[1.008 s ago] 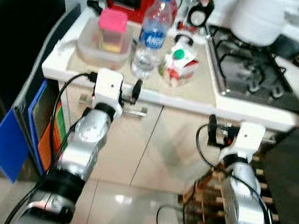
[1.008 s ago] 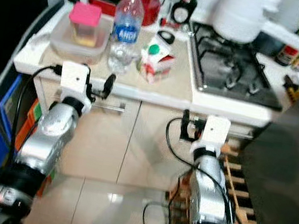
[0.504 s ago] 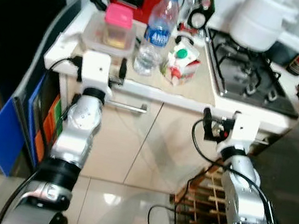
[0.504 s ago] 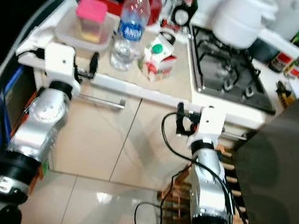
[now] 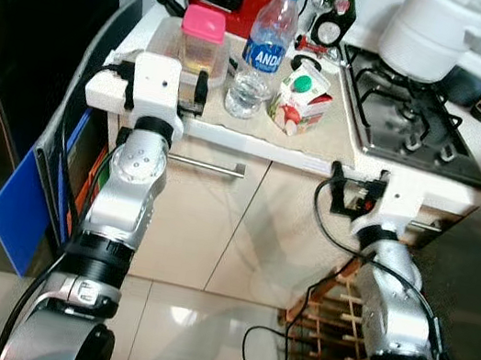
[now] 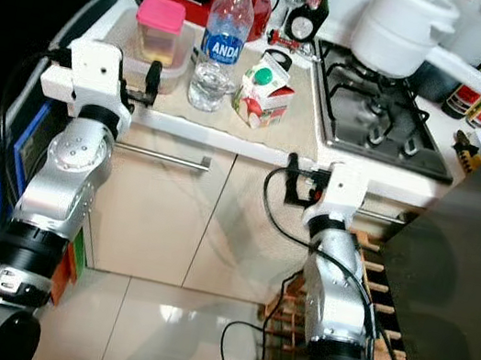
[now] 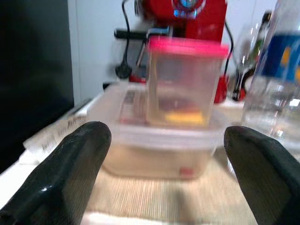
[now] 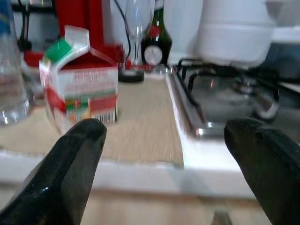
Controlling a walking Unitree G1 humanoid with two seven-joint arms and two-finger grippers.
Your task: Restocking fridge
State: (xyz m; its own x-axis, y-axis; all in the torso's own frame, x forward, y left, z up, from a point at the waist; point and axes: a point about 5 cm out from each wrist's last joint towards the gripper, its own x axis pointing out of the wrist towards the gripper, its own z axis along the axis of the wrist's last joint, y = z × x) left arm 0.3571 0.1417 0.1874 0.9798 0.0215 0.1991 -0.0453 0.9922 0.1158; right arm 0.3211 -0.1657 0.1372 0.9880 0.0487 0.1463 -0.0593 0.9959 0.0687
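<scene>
Hovering at the surface's [image 5: 256,142] front edge in the upper left of the frame, the left claw [image 5: 165,92] has its fingers spread wide, facing a pink-lidded jar [image 5: 201,37] standing on a clear tub [image 7: 161,145]. Right of them stand a water bottle [image 5: 265,49] and a small carton [image 5: 301,99]. Right claw [image 5: 356,189], fingers also apart, sits lower, mid-frame, below the stove [image 5: 414,122].

A white kitchen bench [image 5: 257,141] with cream cabinet doors [image 5: 205,220] stands on a glossy tiled floor [image 5: 185,338], a gas hob [image 5: 417,127] set into its top.
</scene>
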